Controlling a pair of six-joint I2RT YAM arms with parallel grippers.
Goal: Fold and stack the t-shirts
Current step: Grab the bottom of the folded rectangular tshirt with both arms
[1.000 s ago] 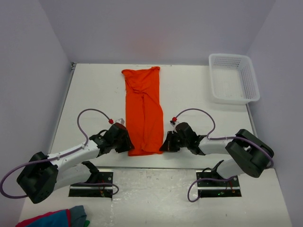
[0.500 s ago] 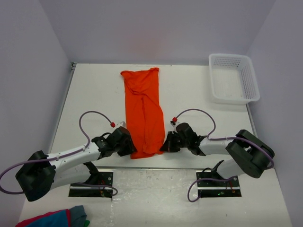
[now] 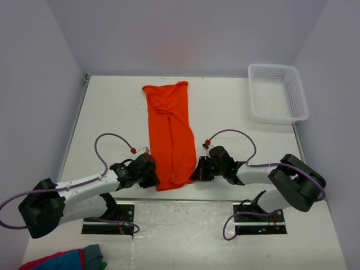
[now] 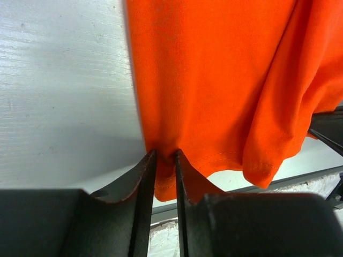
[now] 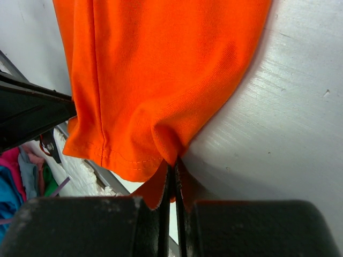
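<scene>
One bright orange t-shirt (image 3: 170, 135) lies folded into a long narrow strip down the middle of the white table, collar end far, hem near. My left gripper (image 3: 153, 179) is closing on the hem's near left corner; the left wrist view shows the cloth (image 4: 214, 80) between the jaws (image 4: 165, 160). My right gripper (image 3: 195, 173) is shut on the hem's near right corner; the right wrist view shows the cloth (image 5: 161, 69) caught between the closed jaws (image 5: 172, 166). The hem lies on the table between the two grippers.
A white plastic basket (image 3: 277, 93) stands at the far right of the table. A red, blue and grey cloth bundle (image 3: 64, 260) lies off the table at the near left. The arm bases sit on a foil-covered strip (image 3: 185, 216) at the near edge.
The left gripper has drawn the hem slightly toward the near edge, and the strip has stretched and shifted a little left. The left gripper has moved a bit toward the near edge.
</scene>
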